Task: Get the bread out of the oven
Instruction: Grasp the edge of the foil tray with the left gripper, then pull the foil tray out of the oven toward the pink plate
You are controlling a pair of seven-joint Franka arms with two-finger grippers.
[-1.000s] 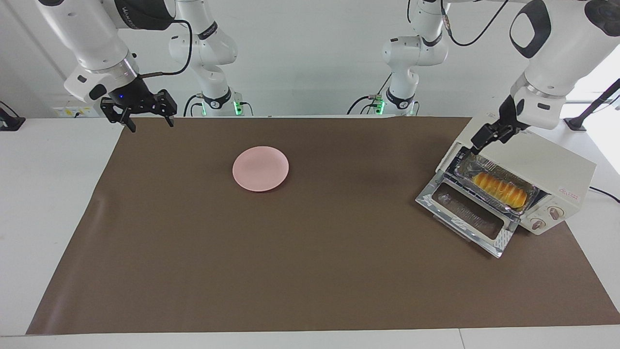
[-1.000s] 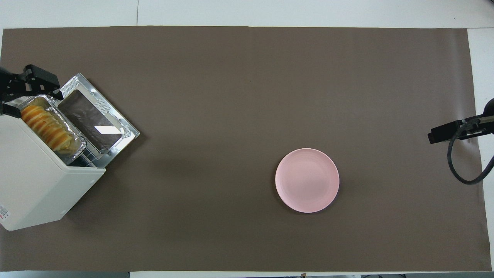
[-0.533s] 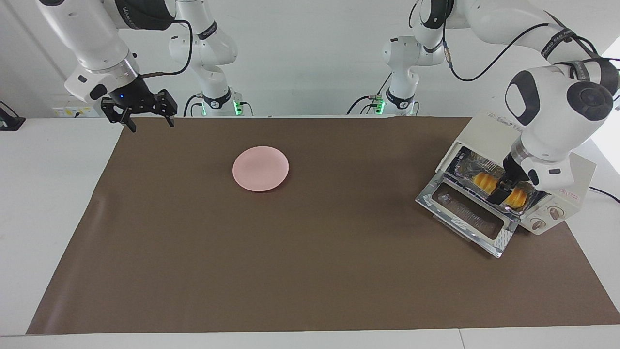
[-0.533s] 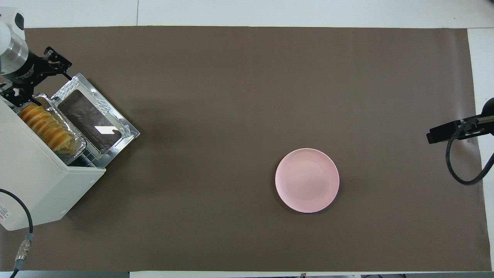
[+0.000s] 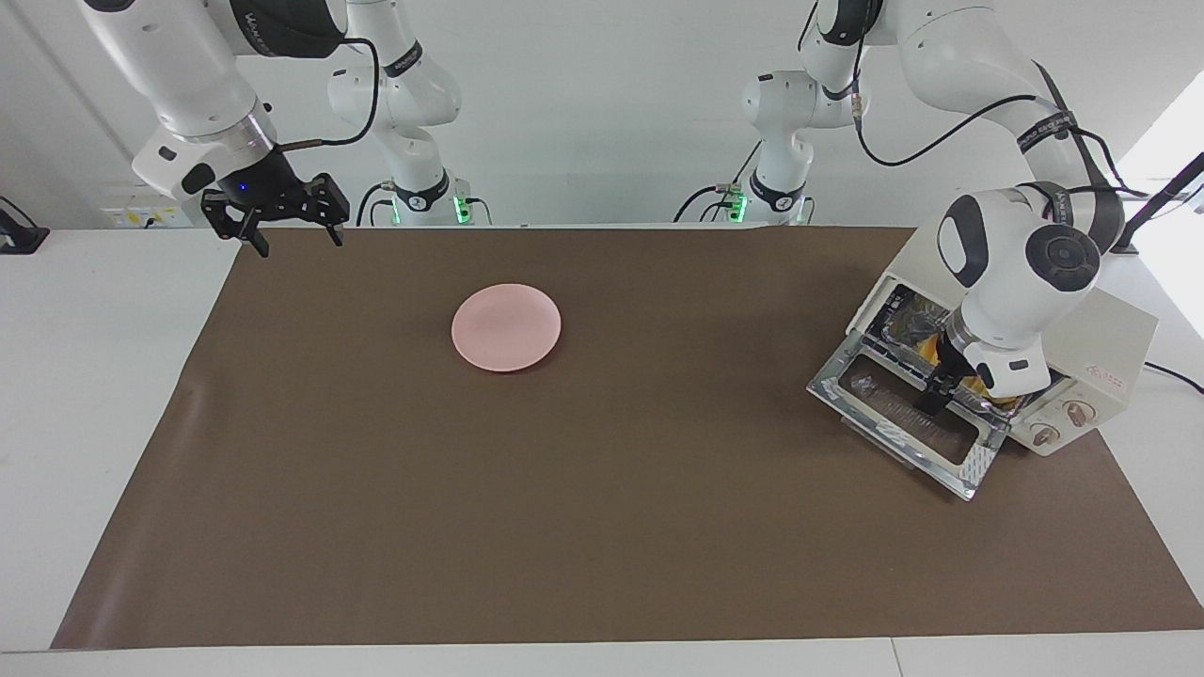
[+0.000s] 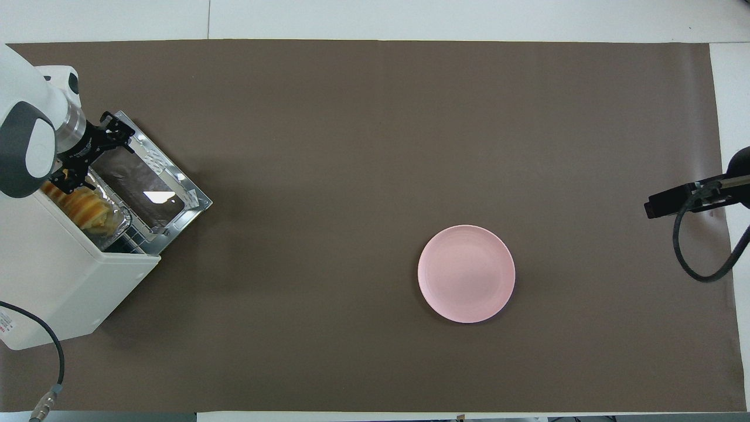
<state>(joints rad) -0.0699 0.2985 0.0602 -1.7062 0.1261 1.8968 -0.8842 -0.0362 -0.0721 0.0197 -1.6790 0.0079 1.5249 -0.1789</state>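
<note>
Bread lies in its foil tray at the oven mouth, left edge of overhead view, long axis along the opening. Left tool, spread, hangs over it. Right tool waits spread, upper left of facing view.

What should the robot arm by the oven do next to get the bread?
Probably lower the left gripper a little onto the bread and close on it. The oven door already lies open, the bread sits in its foil tray, and the gripper hangs just above. The right gripper waits.
</note>
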